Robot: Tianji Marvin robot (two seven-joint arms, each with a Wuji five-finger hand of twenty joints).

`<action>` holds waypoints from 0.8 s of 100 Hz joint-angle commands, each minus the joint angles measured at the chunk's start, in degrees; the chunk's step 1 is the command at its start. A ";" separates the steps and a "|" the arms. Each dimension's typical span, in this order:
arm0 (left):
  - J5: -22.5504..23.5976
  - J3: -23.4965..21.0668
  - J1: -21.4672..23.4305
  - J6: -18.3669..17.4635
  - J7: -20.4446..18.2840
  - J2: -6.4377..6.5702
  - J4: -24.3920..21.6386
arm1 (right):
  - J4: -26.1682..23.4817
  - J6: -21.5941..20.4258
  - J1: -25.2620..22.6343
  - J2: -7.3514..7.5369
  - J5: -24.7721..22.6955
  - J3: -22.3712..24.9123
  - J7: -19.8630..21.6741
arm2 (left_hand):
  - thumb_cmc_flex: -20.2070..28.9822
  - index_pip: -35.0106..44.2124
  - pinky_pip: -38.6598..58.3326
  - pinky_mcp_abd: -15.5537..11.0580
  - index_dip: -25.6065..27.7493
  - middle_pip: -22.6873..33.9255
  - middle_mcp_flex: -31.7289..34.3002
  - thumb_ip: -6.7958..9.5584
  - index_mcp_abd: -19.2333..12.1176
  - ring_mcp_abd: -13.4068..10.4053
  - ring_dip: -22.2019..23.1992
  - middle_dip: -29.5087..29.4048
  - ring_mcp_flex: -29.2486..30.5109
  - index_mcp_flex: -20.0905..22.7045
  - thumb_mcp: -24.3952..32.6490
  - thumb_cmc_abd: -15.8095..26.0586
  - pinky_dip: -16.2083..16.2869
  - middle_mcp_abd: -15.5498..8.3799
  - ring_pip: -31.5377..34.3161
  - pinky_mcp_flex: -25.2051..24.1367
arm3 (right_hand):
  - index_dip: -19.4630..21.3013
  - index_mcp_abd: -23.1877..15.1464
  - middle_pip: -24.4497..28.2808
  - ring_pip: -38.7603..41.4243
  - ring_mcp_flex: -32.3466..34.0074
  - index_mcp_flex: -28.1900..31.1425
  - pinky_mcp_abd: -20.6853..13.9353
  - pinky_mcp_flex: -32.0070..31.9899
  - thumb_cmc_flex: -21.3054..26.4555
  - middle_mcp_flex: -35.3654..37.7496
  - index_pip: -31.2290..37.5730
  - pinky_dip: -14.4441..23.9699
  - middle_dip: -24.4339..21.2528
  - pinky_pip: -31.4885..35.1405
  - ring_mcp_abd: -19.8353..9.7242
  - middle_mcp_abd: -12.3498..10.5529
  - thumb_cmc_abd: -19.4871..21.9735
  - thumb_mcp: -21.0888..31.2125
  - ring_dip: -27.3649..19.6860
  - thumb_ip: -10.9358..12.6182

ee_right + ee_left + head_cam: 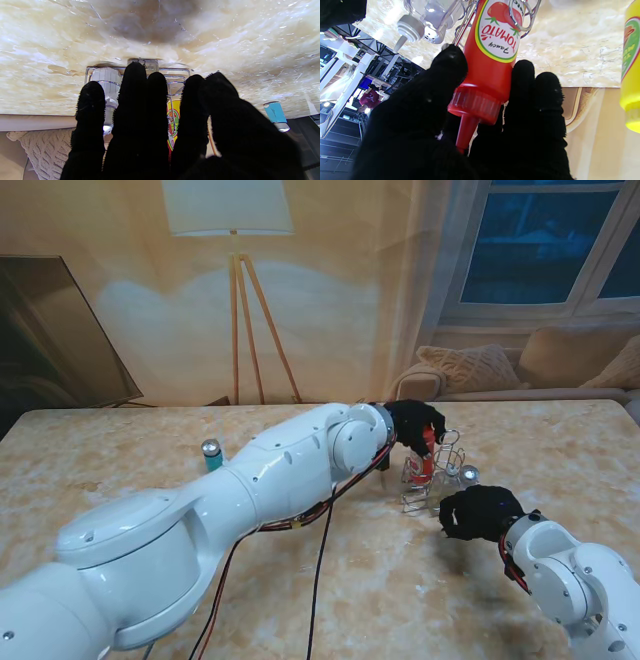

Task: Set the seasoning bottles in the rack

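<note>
My left hand is shut on a red tomato ketchup bottle, gloved fingers on both sides just under its cap. The bottle stands upright with its lower part inside a ring of the wire rack. A clear shaker with a silver cap sits in the rack beside it, seen in the stand view as the shaker. A yellow sauce bottle stands close by. My right hand is just nearer to me than the rack, fingers stretched toward it, holding nothing.
A small teal bottle stands alone on the marble table, well to the left of the rack; the right wrist view shows the teal bottle too. My left arm crosses the middle of the table. A sofa lies beyond the far edge.
</note>
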 commanded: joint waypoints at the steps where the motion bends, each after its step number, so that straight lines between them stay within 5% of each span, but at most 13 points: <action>1: 0.13 0.20 0.47 -0.09 -0.72 -1.07 0.73 | 0.13 -0.10 -0.32 -0.15 -0.15 -0.27 0.78 | 0.46 0.86 -1.44 -5.47 1.11 4.42 -0.23 1.63 5.94 -4.25 -1.55 0.23 -1.40 0.34 5.30 3.34 -1.29 0.64 -1.11 -1.19 | -0.11 -1.12 -0.32 0.31 1.49 1.06 -0.22 0.20 1.86 1.31 1.39 0.98 1.71 0.18 -0.83 -1.02 0.45 0.36 0.96 1.80; 80: 3.20 1.99 0.02 -5.35 -0.01 -3.98 8.09 | 0.32 -0.12 -0.25 -0.17 -0.48 -0.42 0.42 | 2.12 1.33 -3.35 -7.51 2.07 4.61 -0.89 1.67 3.54 -4.93 1.53 -0.74 -1.92 0.21 9.98 0.93 -4.47 -1.71 -2.85 -1.41 | -0.15 -1.17 -0.18 0.44 1.61 1.14 -0.32 0.31 1.71 1.47 1.47 1.04 1.78 0.28 -0.87 -1.07 0.19 0.71 1.00 1.70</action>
